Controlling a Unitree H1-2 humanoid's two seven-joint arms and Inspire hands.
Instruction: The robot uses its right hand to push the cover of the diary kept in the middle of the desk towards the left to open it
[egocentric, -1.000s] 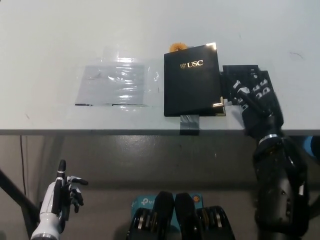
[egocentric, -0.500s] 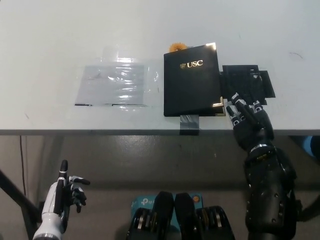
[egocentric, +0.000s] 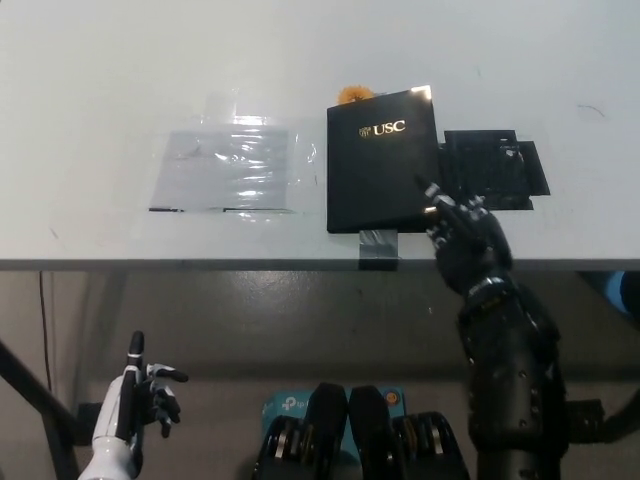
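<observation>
The black right hand (egocentric: 462, 232) is moving, open, fingers spread and gripping nothing, over the lower right corner of the closed black diary (egocentric: 383, 160), lying mid-desk (egocentric: 100, 80) and reading "USC" in gold. The white left hand (egocentric: 140, 400) is hanging open below the desk edge.

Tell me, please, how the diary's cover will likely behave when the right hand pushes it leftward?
The diary looks hardbound with gold corners, so its cover probably stays stiff and swings as one flap. Its glossy face may let the right hand slip. Tape at the near edge probably keeps it from sliding.
</observation>
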